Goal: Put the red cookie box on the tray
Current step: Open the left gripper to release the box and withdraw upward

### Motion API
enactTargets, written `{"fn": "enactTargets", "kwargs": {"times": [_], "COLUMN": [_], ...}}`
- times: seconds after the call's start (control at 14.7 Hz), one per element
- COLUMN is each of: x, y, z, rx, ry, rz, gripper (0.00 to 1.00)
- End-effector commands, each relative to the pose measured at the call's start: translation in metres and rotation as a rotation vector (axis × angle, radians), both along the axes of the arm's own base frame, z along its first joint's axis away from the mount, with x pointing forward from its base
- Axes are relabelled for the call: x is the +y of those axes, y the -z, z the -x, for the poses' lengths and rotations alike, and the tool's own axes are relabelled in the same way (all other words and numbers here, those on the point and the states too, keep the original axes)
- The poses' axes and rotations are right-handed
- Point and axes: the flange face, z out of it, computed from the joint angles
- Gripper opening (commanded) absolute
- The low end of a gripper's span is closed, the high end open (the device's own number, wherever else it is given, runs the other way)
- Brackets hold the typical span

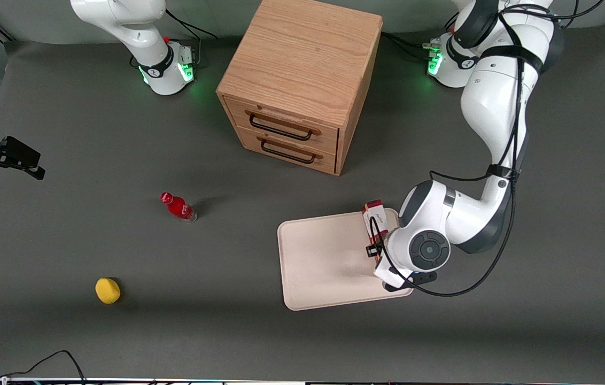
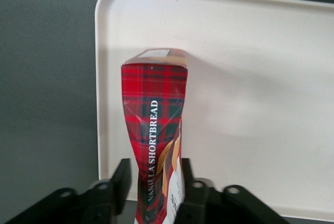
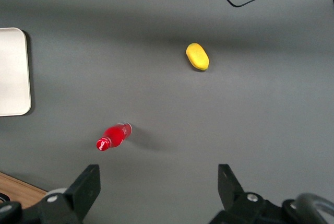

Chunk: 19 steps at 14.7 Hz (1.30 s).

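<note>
The grey worktop carries a wooden drawer cabinet near its edge farthest from the front camera, midway between the two arm bases. The cream tray lies nearer the camera than the cabinet, toward the working arm's end of the worktop. The end effector hangs over the tray's edge on that same end, clamped on the red cookie box; the carton's sides pinch inward between the fingers, so the grip looks firm. The box hangs over the tray's flat inner surface, probably so that release drops it inside the rim. A small red bottle and a yellow fruit-like object lie well apart toward the parked arm's end, clear of the work.
</note>
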Motion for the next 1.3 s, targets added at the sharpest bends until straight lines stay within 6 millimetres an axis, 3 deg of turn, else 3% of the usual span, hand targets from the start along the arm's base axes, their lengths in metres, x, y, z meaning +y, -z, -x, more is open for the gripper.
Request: {"fn": "enactTargets", "kwargs": {"times": [0.0, 0.07, 0.27, 0.41, 0.55, 0.68, 1.02, 1.23], "x": [0.019, 0.049, 0.146, 0.215, 0.253, 0.273, 0.269, 0.279], "y": [-0.041, -0.063, -0.167, -0.215, -0.253, -0.28, -0.33, -0.349], "z": [-0.009, -0.016, -0.012, 0.007, 0.035, 0.07, 0.156, 0.183], "rx": [-0.042, -0.045, -0.064, -0.104, -0.115, -0.13, -0.165, -0.185], "ry": [0.014, 0.073, 0.248, 0.335, 0.414, 0.424, 0.474, 0.48], "rz": [-0.016, -0.01, -0.012, -0.019, -0.031, -0.056, -0.07, -0.047], "gripper": [1.0, 1.0, 1.0, 1.0, 1.0, 1.0, 1.0, 1.0]}}
